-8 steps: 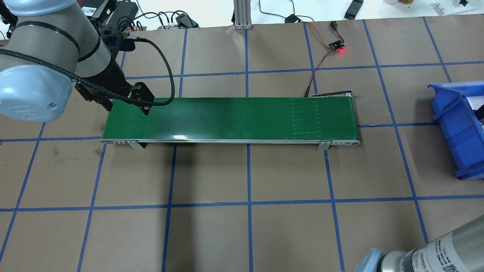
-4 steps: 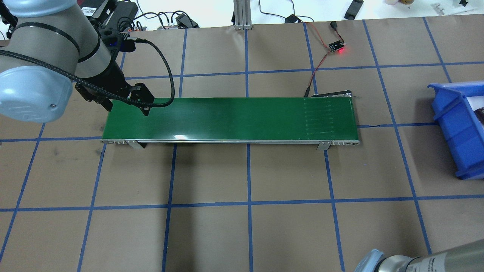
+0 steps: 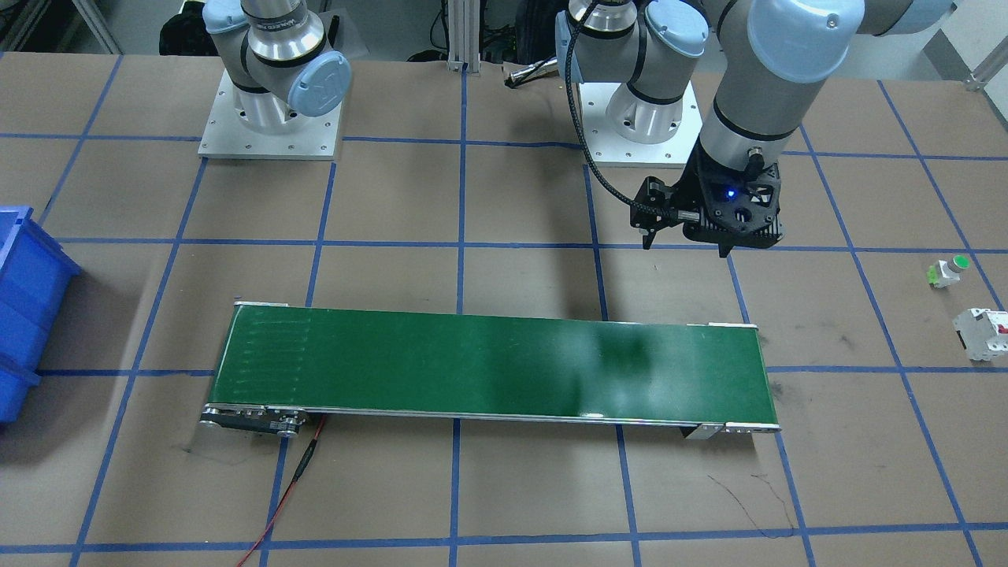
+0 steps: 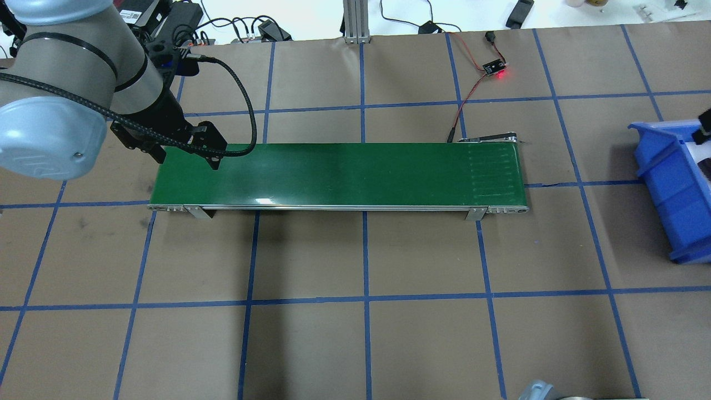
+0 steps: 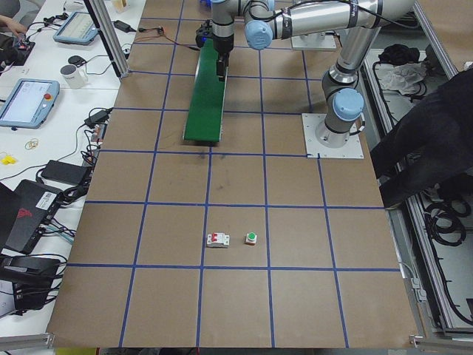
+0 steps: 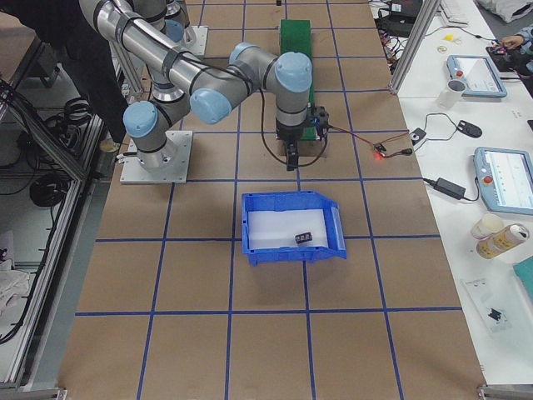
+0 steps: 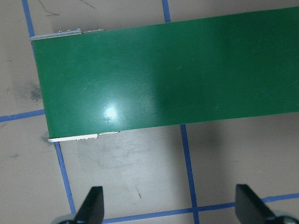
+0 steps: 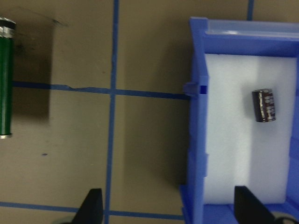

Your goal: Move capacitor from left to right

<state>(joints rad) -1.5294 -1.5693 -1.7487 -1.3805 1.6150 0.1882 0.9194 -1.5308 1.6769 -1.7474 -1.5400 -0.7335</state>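
Brown paper-covered desk [image 4: 366, 255], marked off in a blue tape grid. The small squat black-brown capacitor [image 8: 264, 105] is lying on its side on the white foam liner [image 8: 243, 154] inside the blue plastic bin [image 8: 198, 126] at the robot's right end of the desk, touching nothing but the liner.

Judgement: it is resting where the task wants it, so the transfer is looking complete.

The bin is standing a little past the right end of the long green conveyor belt [image 4: 339, 175]. This is presumably so that a part riding along the belt is within the right arm's reach for dropping in.

The right arm's fingers [image 8: 95, 206] are hovering above the desk between the belt end and the bin, spread wide and holding nothing. The left arm's fingers [image 7: 95, 205] are hanging near the belt's left end, likewise spread wide and gripping nothing.

A white boxy breaker with a red mark [image 3: 980, 332] and a small green-capped white button [image 3: 947, 270] are sitting near each other, not touching, well beyond the belt's left end.
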